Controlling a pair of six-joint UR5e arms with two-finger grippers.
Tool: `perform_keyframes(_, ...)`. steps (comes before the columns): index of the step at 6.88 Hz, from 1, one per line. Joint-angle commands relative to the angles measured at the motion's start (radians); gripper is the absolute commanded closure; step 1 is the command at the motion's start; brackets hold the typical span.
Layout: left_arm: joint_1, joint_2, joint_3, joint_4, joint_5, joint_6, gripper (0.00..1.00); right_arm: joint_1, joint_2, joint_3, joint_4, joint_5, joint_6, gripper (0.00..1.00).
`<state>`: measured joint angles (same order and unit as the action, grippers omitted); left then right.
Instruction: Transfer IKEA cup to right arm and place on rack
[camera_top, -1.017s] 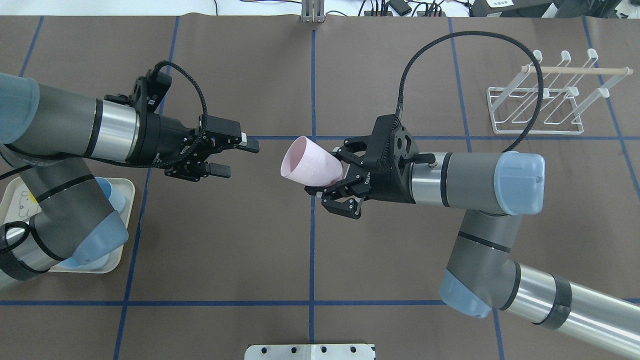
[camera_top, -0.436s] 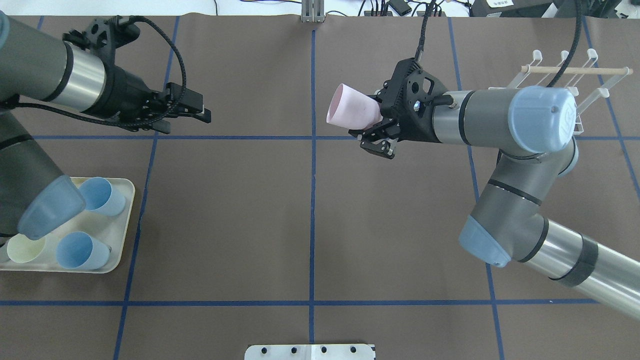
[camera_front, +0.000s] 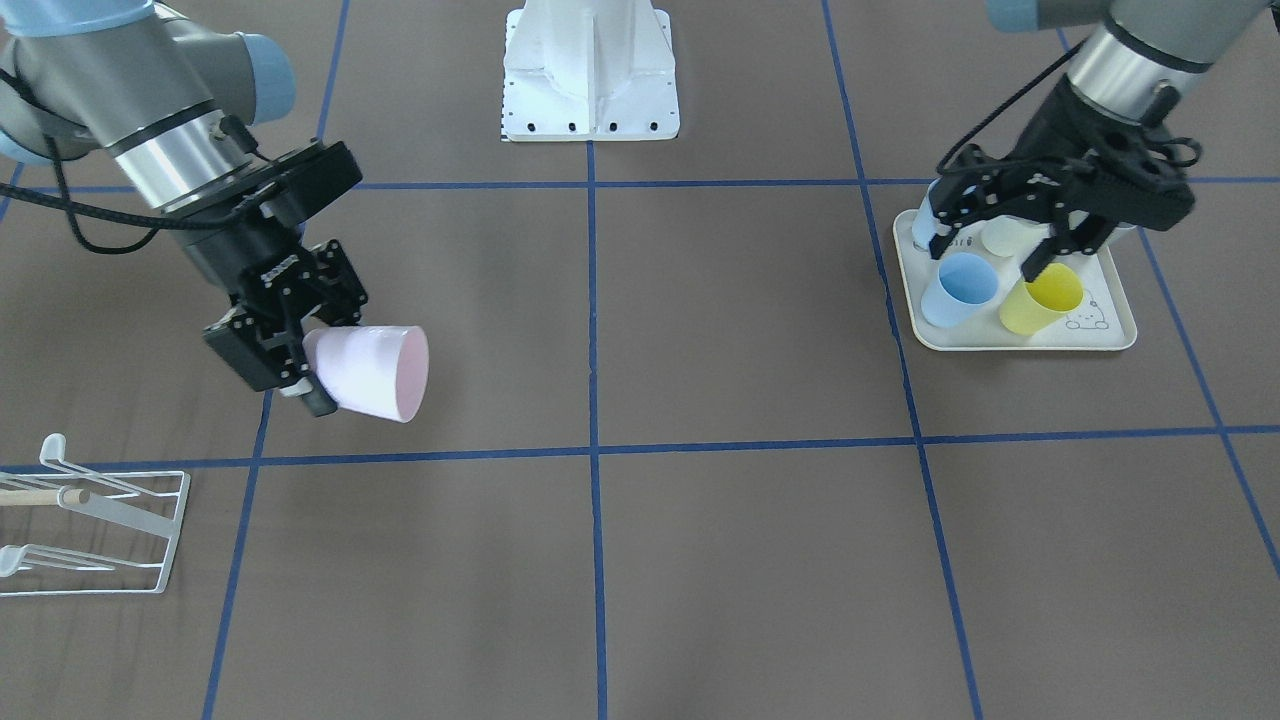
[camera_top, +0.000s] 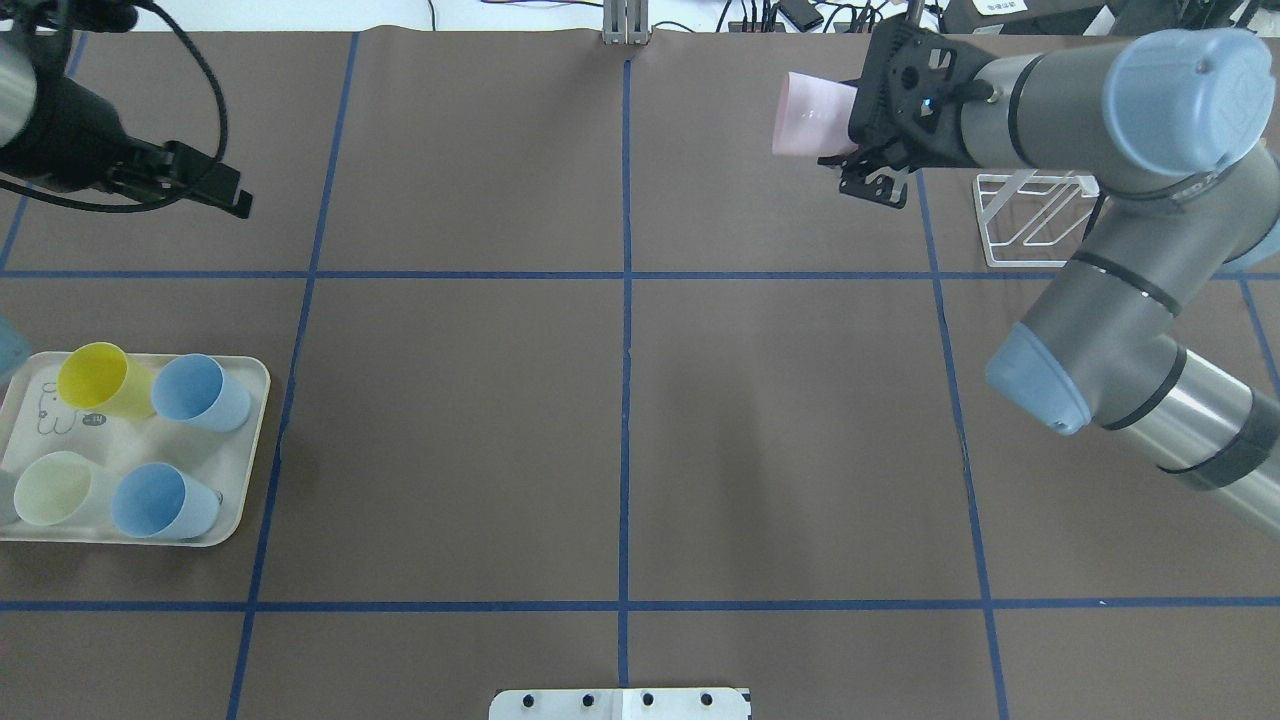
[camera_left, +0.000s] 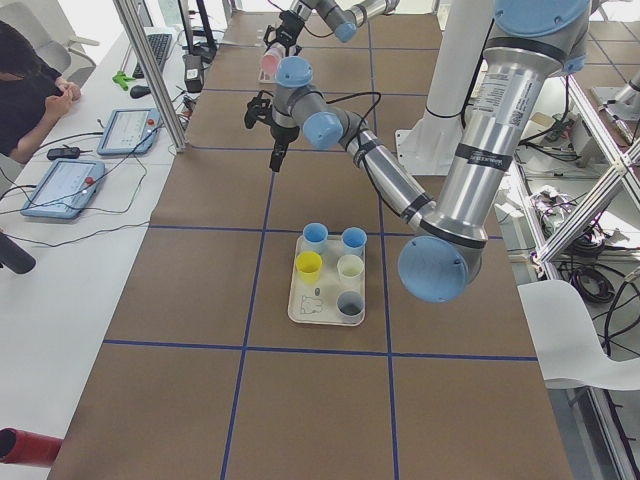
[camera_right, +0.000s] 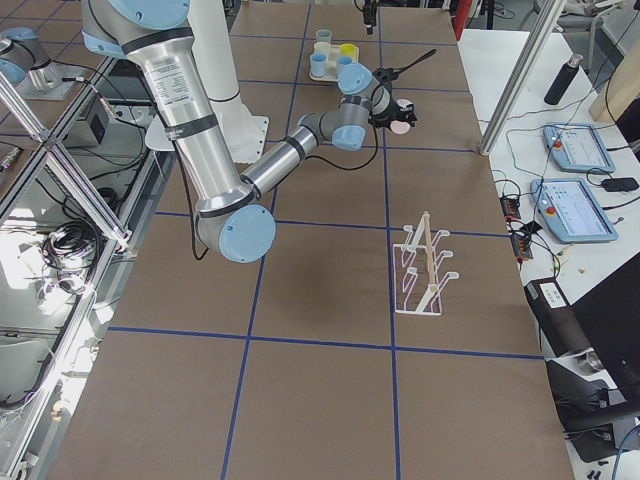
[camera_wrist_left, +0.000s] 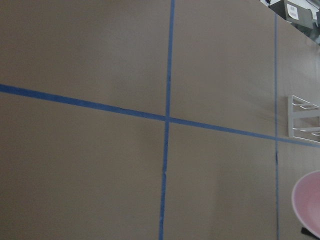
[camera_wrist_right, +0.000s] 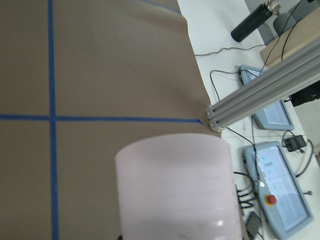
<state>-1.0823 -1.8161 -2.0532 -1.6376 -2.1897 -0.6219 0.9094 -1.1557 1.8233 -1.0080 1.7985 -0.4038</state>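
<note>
Half complete: cup (camera_front: 370, 372) gripped in right fingers (camera_front: 316, 398) and held aloft near rack (camera_right: 427, 265), left fingers (camera_front: 1038, 265) spread wide and empty, placement on rack outstanding.

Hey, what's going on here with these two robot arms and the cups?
The right arm's gripper is clamped on the base of a pink cup, holding it sideways in the air near the white wire rack, which has no cup yet. The left gripper is open and empty, far across the table. Other coloured cups wait in a cream tray.
</note>
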Motion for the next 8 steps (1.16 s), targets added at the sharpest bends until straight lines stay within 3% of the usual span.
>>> perform_keyframes(1,-0.086,0.081,-0.008,0.009,-0.010,0.163,0.00,0.176,0.005,0.037,-0.255,-0.011,-0.511,0.74)
perform_keyframes(2,-0.087,0.081,-0.007,0.010,-0.012,0.162,0.00,0.218,-0.018,0.030,-0.268,-0.051,-0.681,0.73)
perform_keyframes(3,-0.087,0.081,-0.007,0.010,-0.012,0.162,0.00,0.233,-0.042,0.025,-0.267,-0.153,-0.863,0.80)
perform_keyframes(4,-0.087,0.081,-0.005,0.010,-0.013,0.160,0.00,0.233,-0.051,0.021,-0.268,-0.259,-1.073,0.81)
perform_keyframes(5,-0.087,0.081,-0.004,0.009,-0.033,0.160,0.00,0.236,-0.062,-0.004,-0.267,-0.289,-1.120,0.81)
perform_keyframes(6,-0.087,0.083,-0.002,0.009,-0.033,0.156,0.00,0.246,-0.068,-0.050,-0.256,-0.298,-1.168,0.72)
perform_keyframes(8,-0.085,0.083,0.002,0.009,-0.033,0.154,0.00,0.264,-0.068,-0.126,-0.201,-0.340,-1.248,0.72)
